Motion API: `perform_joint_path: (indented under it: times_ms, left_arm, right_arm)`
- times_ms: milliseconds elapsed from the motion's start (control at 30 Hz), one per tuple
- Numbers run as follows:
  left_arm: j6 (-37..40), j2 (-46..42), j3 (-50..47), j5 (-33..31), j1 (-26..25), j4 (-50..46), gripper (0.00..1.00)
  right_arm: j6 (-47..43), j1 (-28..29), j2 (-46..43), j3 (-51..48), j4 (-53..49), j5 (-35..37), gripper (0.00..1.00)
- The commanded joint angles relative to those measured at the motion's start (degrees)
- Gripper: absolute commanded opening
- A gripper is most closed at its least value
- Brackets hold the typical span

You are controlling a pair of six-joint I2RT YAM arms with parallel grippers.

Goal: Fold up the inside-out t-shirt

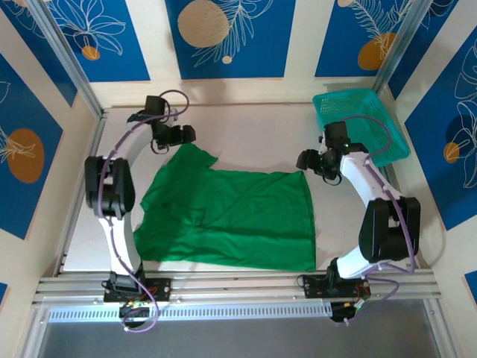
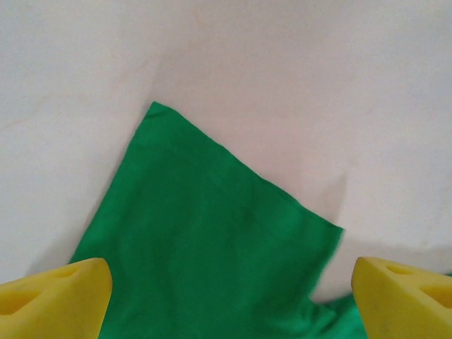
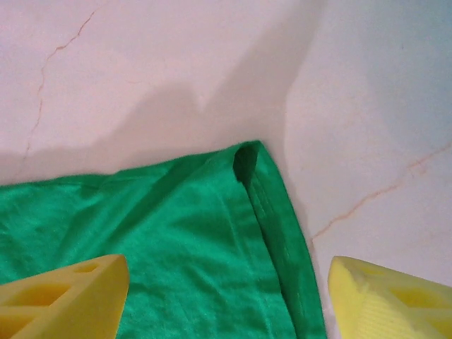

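While my left claw point(image 1: 179, 136) hung open over the sleeve point(image 2: 205, 233) and my right claw point(image 1: 307, 161) hung open over the hem corner point(image 3: 258, 176), the t-shirt point(image 1: 231, 216) lay spread on the table point(image 1: 246, 134). Best move, I judged: drop straight, pinch both layers, lift evenly.

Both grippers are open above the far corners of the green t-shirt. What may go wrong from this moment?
1. The hem corner under the right gripper is rolled over; a pinch may catch only one layer and slip.
2. The t-shirt lies lightly wrinkled on its left side near the left gripper; folding now may lock in creases.
3. The teal basket stands close beyond the right arm; a wide swing might knock it.
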Motion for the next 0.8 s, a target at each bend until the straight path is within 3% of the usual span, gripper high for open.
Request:
perform_joint_path:
  times_ms: [0,500,633,700,767]
  left_arm:
    - [6.7,5.0,6.4,1.2,-0.3,-7.5,0.88]
    - [10.7,22.0,22.1,1.9,-0.1,-9.6,0.84]
    - [12.1,25.5,26.7,5.4,-0.2,-13.2,0.7]
    - [13.1,26.9,29.6,5.3,-0.4,-15.0,0.61]
    - [14.5,27.3,30.8,4.3,-0.4,-15.7,0.53]
  right_arm:
    - [-4.3,-0.6,1.0,1.7,-0.3,-7.6,0.75]
    - [-6.0,-3.5,9.7,3.0,-0.4,-6.5,0.75]
    - [-7.7,-4.1,12.9,4.9,-0.9,-10.8,0.74]
    - [-7.8,-4.3,14.9,6.1,-0.6,-14.3,0.66]
    - [-7.1,-4.0,16.4,6.7,0.2,-16.8,0.65]
